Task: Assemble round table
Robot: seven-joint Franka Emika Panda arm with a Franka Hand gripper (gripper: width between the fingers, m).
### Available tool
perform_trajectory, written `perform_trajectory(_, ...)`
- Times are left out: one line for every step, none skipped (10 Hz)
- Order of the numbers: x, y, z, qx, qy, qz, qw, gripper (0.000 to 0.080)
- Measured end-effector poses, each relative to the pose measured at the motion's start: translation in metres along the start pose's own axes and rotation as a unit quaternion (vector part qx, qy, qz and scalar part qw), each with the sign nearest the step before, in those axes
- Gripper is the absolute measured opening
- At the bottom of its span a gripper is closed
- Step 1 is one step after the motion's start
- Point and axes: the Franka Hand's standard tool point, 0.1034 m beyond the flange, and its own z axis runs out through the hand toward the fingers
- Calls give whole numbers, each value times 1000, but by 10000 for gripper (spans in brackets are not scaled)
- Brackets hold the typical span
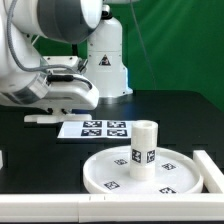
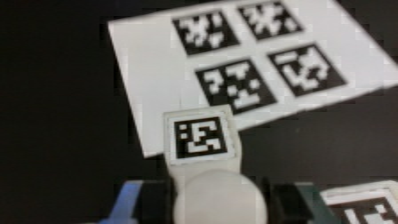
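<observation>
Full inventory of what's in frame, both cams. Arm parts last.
tabletop disc: one, white, tagged, on the black table, exterior view's lower right
leg: one, white, tagged, upright at the disc's centre
base piece: one, white, tagged, in the claw, near the marker board
marker board: one, white with black tags, flat on the table behind the disc
rail: one, white, along the table's near edge
backdrop: green, behind
arm: one, white, exterior view's upper left
claw: one, shut on the base piece
</observation>
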Motion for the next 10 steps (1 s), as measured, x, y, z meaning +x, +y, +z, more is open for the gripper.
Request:
perform_trajectory(7,0,-4,-4,41,-3,999,220)
perform_trajectory(8,-1,-10,-6,80,-8,997,220)
perform_trajectory(7,-7,-33,-9,103,-32,994,220)
perform_trajectory(16,-16,-59,-18,144,-55,988,220)
perform_trajectory(21,-26,-75,-26,193,-74,978,220)
perform_trajectory(21,-25,-71,-26,226,-72,971,220)
perform_trajectory(23,-22,-71,-29,253,-70,964,220)
perform_trajectory(26,-21,-75,-34,288,-70,954,220)
perform_trajectory(30,-22,-78,-40,311,-70,947,220)
perform_trajectory(42,-30,-89,-51,347,-75,934,220)
